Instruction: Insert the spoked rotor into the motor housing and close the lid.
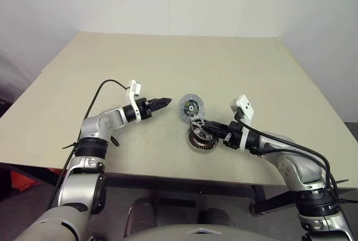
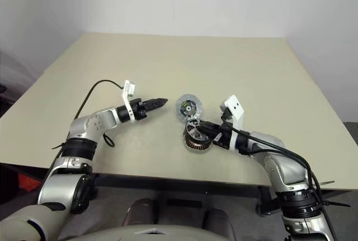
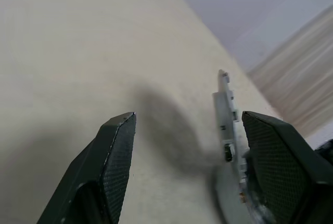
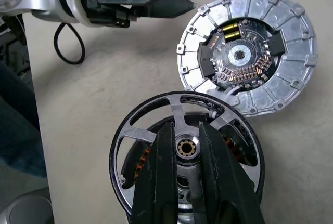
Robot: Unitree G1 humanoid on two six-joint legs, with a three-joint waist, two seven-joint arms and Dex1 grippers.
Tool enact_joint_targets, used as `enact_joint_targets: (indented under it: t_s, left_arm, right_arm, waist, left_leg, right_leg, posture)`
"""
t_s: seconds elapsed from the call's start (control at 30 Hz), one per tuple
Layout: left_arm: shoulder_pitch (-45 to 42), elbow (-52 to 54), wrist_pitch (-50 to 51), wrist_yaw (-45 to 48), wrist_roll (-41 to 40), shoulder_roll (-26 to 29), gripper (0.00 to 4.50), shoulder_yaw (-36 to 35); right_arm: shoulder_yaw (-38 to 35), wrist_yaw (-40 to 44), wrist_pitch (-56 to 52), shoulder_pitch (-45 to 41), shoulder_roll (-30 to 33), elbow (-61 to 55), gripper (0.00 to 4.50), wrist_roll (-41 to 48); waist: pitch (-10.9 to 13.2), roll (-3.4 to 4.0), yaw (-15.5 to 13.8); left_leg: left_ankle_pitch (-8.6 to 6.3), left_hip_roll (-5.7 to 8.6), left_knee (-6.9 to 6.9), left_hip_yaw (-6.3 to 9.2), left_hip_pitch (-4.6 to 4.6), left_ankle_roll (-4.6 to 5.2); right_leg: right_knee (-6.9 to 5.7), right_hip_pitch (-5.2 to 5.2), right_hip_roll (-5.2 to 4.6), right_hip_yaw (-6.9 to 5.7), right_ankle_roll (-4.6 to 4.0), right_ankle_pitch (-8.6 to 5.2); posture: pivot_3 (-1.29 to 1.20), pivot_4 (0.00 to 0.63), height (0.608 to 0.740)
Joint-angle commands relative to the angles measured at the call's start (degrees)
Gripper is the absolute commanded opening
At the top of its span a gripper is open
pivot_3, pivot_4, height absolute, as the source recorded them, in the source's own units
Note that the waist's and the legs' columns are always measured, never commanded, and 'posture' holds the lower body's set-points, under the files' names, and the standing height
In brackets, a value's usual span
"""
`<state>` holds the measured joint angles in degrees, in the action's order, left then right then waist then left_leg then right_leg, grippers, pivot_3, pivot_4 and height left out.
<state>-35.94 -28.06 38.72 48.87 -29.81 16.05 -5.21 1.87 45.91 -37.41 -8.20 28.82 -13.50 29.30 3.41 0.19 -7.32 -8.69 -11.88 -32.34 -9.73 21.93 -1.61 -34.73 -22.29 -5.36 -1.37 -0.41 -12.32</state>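
Near the front edge of the tan table [image 1: 268, 73], the right gripper [image 4: 187, 154] has its two black fingers pinched close together around the hub of the spoked rotor [image 4: 177, 115], holding the black-rimmed disc tilted just above the motor housing [image 1: 200, 142]. Copper windings peek out beneath the spokes, so the rotor looks not yet seated. I'd guess the rotor is a stiff, fairly light metal piece with a smooth rim. The hub looks like the surest place to hold it, since the thin spokes offer little purchase and magnets in the cup may tug it sideways as it drops.

Just beyond the housing, the lid [image 4: 248, 50] lies flipped open on the table, its green-and-black circuit face up, joined at the housing's far edge. It looks rigid, and is best pushed at its outer rim rather than its delicate centre.

Left of the lid, the left gripper [image 1: 162, 102] hovers with fingers apart, empty, pointing toward it.
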Motion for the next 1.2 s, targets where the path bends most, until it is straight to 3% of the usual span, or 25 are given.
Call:
enact_joint_targets:
  t_s: [0.03,0.5,1.2]
  left_arm:
    - [-0.39,2.35,-6.74,0.80,3.62,0.66,3.44,1.82]
    - [-1.43,-3.34,-23.24,-0.85,10.26,-1.77,3.44,2.19]
    - [1.64,0.28,-29.07,-5.18,11.80,-1.49,3.44,0.96]
  right_arm:
    - [-0.07,0.31,1.49,-0.02,-0.18,-0.88,0.28,0.05]
    - [-0.13,1.26,4.18,0.76,1.01,0.69,0.28,-1.43]
    - [0.06,3.64,4.84,-1.31,1.26,2.05,0.28,-2.72]
  waist:
    - [0.00,0.00,0.00]
    - [0.00,-0.01,-0.04]
    - [-0.01,0.00,-0.01]
  left_leg:
    - [0.00,0.00,0.00,0.00,0.00,0.00]
    - [0.00,0.00,-0.02,0.00,0.00,0.00]
    - [-0.01,-0.01,-0.09,0.00,0.01,0.01]
  right_leg:
    - [0.00,0.00,0.00,0.00,0.00,0.00]
    - [-0.01,0.00,-0.01,-0.01,0.00,0.00]
    - [-0.04,0.02,-0.02,-0.01,-0.01,0.01]
  posture:
    - [0.00,0.000,0.740]
    - [0.00,0.000,0.740]
    - [0.00,0.000,0.740]
